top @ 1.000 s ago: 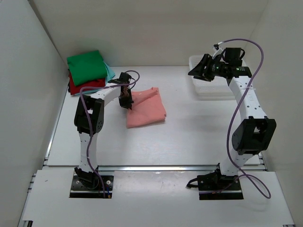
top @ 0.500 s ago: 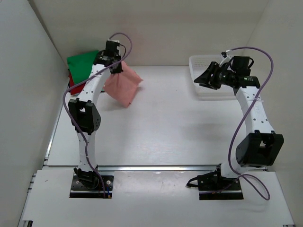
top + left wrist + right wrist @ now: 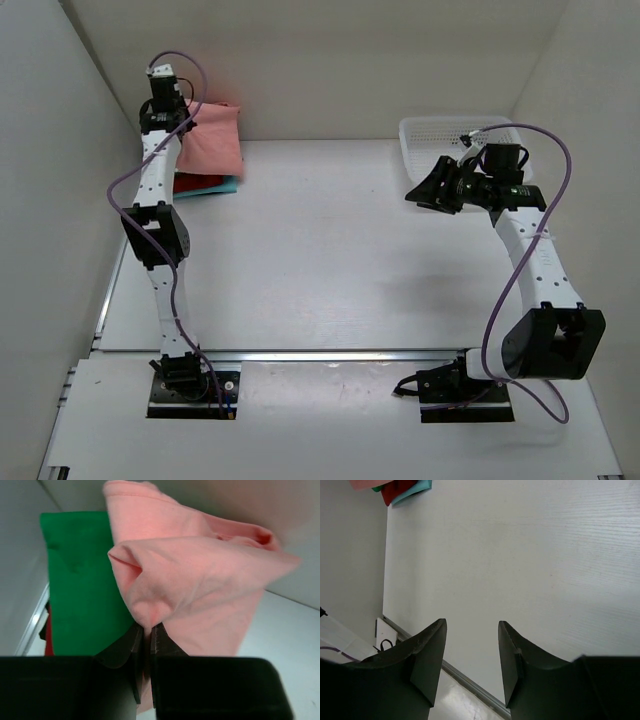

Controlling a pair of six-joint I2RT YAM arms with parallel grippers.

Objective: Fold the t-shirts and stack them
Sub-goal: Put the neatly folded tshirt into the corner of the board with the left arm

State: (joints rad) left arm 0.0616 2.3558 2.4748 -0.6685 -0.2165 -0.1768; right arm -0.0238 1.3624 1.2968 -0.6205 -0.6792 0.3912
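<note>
My left gripper (image 3: 183, 122) is raised at the far left corner and shut on the folded salmon-pink t-shirt (image 3: 212, 140), which hangs over the stack of folded shirts. In the left wrist view the jaws pinch a fold of the pink shirt (image 3: 200, 585) at the gripper (image 3: 147, 628), with the green shirt (image 3: 82, 585) right below. Under them the red shirt (image 3: 195, 183) and the light teal shirt (image 3: 222, 186) peek out. My right gripper (image 3: 420, 190) is open and empty, held above the table at the right; its wrist view (image 3: 471, 625) shows bare table.
A white mesh basket (image 3: 440, 128) stands at the far right behind the right arm. White walls close in the table on the left, back and right. The stack's red (image 3: 397, 490) and teal (image 3: 415, 489) edges show far off in the right wrist view.
My left gripper has lifted the pink shirt off the table and carried it left and back, over the stack. My right gripper has swung slightly down and toward the middle.
</note>
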